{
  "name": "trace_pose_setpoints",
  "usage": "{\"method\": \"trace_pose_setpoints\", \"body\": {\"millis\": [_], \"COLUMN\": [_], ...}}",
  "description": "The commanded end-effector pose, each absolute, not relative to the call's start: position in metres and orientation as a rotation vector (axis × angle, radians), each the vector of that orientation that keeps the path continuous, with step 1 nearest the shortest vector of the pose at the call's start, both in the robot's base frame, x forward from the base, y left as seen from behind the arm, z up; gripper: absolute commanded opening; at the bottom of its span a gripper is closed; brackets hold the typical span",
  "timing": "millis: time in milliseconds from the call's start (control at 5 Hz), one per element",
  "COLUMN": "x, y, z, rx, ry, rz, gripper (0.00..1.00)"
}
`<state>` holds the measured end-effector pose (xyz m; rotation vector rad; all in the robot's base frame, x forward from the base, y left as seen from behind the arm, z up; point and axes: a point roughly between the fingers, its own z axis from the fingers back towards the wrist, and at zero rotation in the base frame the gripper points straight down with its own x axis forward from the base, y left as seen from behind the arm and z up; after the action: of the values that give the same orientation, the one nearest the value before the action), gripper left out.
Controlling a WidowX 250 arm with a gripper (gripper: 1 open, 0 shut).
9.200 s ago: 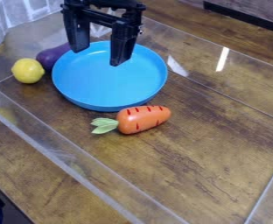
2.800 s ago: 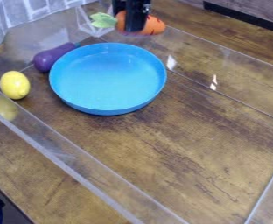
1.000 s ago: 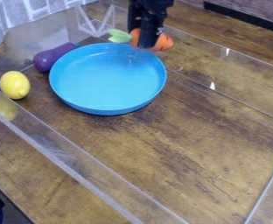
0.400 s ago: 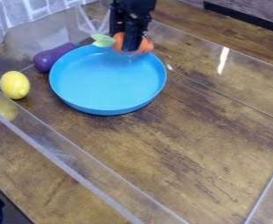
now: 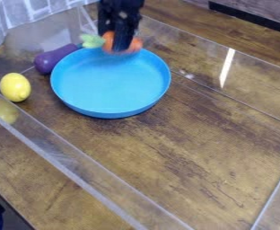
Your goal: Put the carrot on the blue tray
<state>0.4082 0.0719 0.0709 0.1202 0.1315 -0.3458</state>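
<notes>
The blue tray (image 5: 111, 83) is a wide round dish lying on the wooden table left of centre. Above its far rim hangs my gripper (image 5: 121, 41), pointing straight down and shut on the carrot (image 5: 112, 43). Only a strip of the carrot's orange body shows between the dark fingers, with its light green leafy end (image 5: 92, 39) sticking out to the left. The carrot is held a little above the tray's back edge; I cannot tell whether it touches the rim.
A yellow lemon (image 5: 14, 87) sits left of the tray. A purple eggplant-like object (image 5: 49, 60) lies against the tray's far left rim. Clear plastic walls stand on the wooden table (image 5: 203, 153).
The gripper, still holding the carrot, has moved left along the tray's far rim. The carrot still has its leaves to the left. Tray, lemon and purple object stayed put.
</notes>
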Motion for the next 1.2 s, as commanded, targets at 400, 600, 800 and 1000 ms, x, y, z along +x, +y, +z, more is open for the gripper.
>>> {"method": "trace_pose_setpoints", "body": {"millis": [400,600,800,1000], "x": [0.402,0.397,0.393,0.389], "y": [0.064,0.068,0.073,0.078], "z": [0.107,0.098,0.089,0.08], "rx": [0.158,0.155,0.153,0.149], "ry": [0.045,0.058,0.072,0.088], "rz": [-0.316,-0.262,-0.208,-0.155], "gripper": [0.0,0.0,0.0,1.0]}}
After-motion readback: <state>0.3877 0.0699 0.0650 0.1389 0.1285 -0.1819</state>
